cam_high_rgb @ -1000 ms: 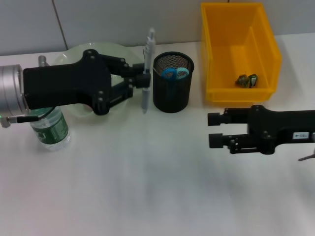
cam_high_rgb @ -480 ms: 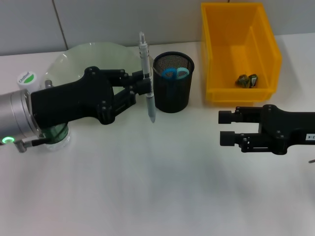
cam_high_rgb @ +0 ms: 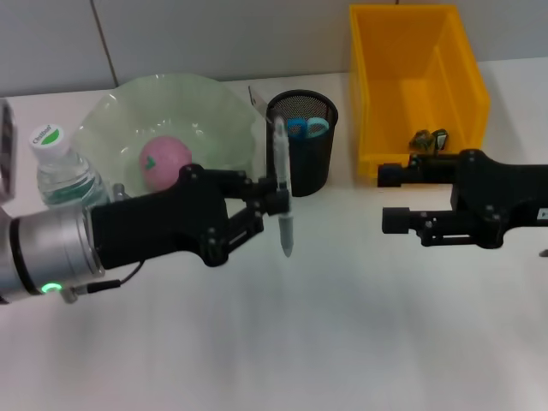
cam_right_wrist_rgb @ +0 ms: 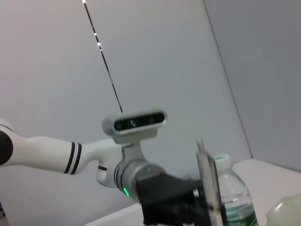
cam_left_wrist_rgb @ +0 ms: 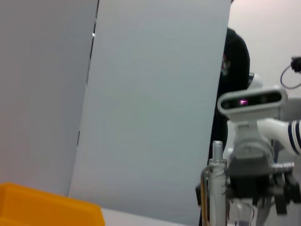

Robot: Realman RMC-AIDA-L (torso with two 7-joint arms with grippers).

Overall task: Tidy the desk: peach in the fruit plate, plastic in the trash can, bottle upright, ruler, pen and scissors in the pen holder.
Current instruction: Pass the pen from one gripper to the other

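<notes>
My left gripper point(cam_high_rgb: 276, 200) is shut on a grey pen point(cam_high_rgb: 282, 188) and holds it upright above the table, just in front and to the left of the black mesh pen holder point(cam_high_rgb: 301, 167). The pen also shows in the left wrist view point(cam_left_wrist_rgb: 216, 188) and the right wrist view point(cam_right_wrist_rgb: 207, 186). Blue scissors handles point(cam_high_rgb: 306, 128) stick out of the holder. A pink peach point(cam_high_rgb: 164, 158) lies in the green plate point(cam_high_rgb: 205, 111). The bottle point(cam_high_rgb: 62, 175) stands upright at the left. Crumpled plastic point(cam_high_rgb: 431, 139) lies in the yellow bin point(cam_high_rgb: 377, 94). My right gripper point(cam_high_rgb: 392, 197) is open and empty in front of the bin. I cannot see the ruler.
The grey wall runs along the back of the table. The plate, pen holder and bin stand in a row near the back edge. The white tabletop point(cam_high_rgb: 342, 342) stretches toward me in front of both arms.
My left gripper has carried the pen forward and to the right, off the plate, uncovering the peach and the bottle. My right gripper has shifted slightly back toward the bin.
</notes>
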